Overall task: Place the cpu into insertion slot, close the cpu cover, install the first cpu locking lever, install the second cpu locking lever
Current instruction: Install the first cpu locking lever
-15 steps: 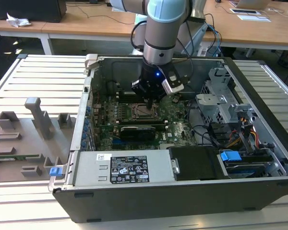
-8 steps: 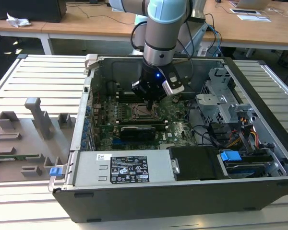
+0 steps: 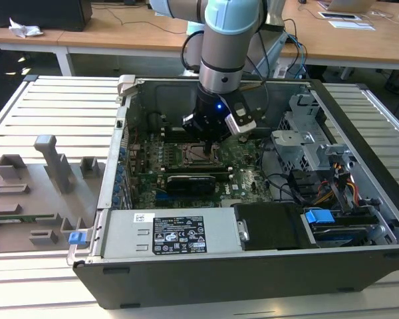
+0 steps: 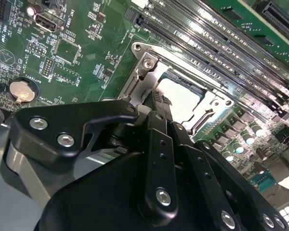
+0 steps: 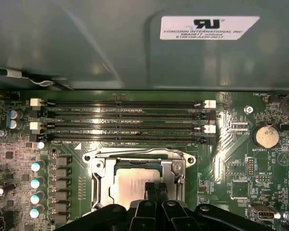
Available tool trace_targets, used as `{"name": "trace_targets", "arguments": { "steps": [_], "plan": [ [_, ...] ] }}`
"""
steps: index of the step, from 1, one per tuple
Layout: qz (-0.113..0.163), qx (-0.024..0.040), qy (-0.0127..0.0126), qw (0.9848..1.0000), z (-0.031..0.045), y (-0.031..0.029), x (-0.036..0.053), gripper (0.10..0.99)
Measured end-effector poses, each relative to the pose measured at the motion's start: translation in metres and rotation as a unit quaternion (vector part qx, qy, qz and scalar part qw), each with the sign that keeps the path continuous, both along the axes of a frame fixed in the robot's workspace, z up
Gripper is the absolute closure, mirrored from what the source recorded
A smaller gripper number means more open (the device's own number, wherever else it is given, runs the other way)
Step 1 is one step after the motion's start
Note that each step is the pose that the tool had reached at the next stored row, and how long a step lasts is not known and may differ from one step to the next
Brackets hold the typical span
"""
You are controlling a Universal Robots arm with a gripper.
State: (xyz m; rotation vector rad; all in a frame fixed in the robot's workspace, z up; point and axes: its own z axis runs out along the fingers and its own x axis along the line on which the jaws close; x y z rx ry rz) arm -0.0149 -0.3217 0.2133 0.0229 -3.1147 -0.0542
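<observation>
The cpu (image 5: 132,183) lies in the insertion slot (image 5: 102,195), its silver-grey top showing through the square window of the cpu cover (image 5: 176,168), which lies flat over it. A thin metal lever (image 5: 135,152) runs along the socket's edge nearest the memory slots. My gripper (image 5: 155,191) is shut, fingertips pressed together and empty, right over the cpu's top at the window's edge. In the second wrist view the fingertips (image 4: 159,102) reach the cpu (image 4: 183,98) inside the cover (image 4: 216,103). The exterior view shows the gripper (image 3: 209,136) low over the socket (image 3: 199,155) inside the computer case.
Several long black memory slots (image 5: 125,120) lie beside the socket, with capacitors (image 5: 36,183) on another side and a coin battery (image 5: 266,136) further off. The case's metal wall (image 5: 86,43) rises close behind. A drive cage (image 3: 306,143) and power supply (image 3: 173,236) flank the board.
</observation>
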Motion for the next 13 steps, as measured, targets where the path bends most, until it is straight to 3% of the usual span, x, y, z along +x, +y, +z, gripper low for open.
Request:
{"name": "trace_targets", "arguments": {
  "steps": [13],
  "plan": [
    [0.0,-0.0008,0.0,1.0,0.0294,0.0,0.0001,0.98]
  ]
}}
